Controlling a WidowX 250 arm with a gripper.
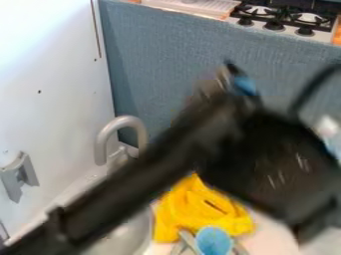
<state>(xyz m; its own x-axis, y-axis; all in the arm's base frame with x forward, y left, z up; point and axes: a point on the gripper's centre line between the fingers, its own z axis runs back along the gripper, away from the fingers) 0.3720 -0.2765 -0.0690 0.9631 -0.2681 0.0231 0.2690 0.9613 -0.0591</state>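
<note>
Yellow cloth beside the sink

The yellow cloth (190, 211) lies below the blurred black gripper (296, 211) in view, by the right edge of the sink (141, 236). Crumpled and bright, it bears a dark slit-like mark. I cannot tell whether the gripper is spread or pressed together.

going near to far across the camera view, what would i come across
light blue round thing → yellow cloth → curved faucet → blue-grey panel → stove
</note>
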